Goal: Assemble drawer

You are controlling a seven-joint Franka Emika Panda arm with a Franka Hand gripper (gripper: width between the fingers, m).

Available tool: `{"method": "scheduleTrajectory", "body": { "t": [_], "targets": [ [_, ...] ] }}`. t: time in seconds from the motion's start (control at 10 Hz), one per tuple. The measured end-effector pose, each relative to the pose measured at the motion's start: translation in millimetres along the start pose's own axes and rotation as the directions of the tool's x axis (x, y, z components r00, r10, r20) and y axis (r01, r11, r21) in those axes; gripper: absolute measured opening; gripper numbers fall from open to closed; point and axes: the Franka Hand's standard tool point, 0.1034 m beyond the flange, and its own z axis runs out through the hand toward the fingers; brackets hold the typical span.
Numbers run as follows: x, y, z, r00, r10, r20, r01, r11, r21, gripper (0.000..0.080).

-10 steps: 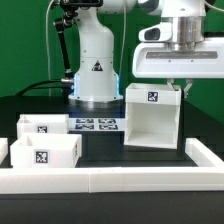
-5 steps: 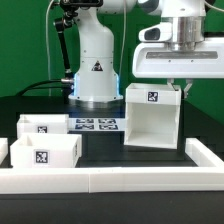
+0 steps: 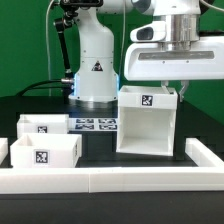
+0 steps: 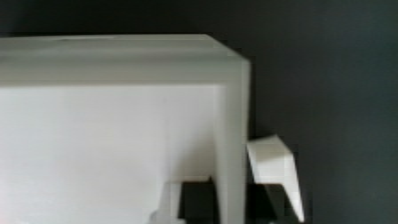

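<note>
A large, box-like housing (image 3: 147, 128) of smooth white plastic, open at the front and marked with a black-and-white square tag, is seen over the dark table (image 3: 100, 150) towards the exterior view's right. Whether its base touches the table cannot be told. Its wall on the exterior view's right is clamped at the top edge by the gripper (image 3: 176, 90). In the wrist view a dark pad on an angular white finger (image 4: 270, 164) is pressed against that wall's outer face. Two small open-top white trays (image 3: 44, 152), each tagged, are set close together on the exterior view's left. The thin flat marker board (image 3: 95, 125) lies behind.
</note>
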Motion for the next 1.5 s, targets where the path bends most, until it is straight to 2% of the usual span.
{"method": "scheduleTrajectory", "body": {
  "t": [0.4,0.8,1.1,1.4,1.5],
  "targets": [
    [44.0,-8.1,-0.4,0.999,0.006,-0.04,-0.005,1.0,0.018,0.0038],
    [71.2,-16.4,-1.1,0.998,0.007,-0.067,-0.005,1.0,0.03,0.0038],
    [86.0,-13.8,-1.2,0.996,-0.003,-0.085,0.006,1.0,0.03,0.0038],
    [86.8,-14.4,-2.0,0.996,0.002,-0.086,0.001,1.0,0.031,0.0038],
    [87.1,-15.8,-2.8,0.993,0.083,-0.084,-0.079,0.996,0.042,0.0038]
  ]
}}
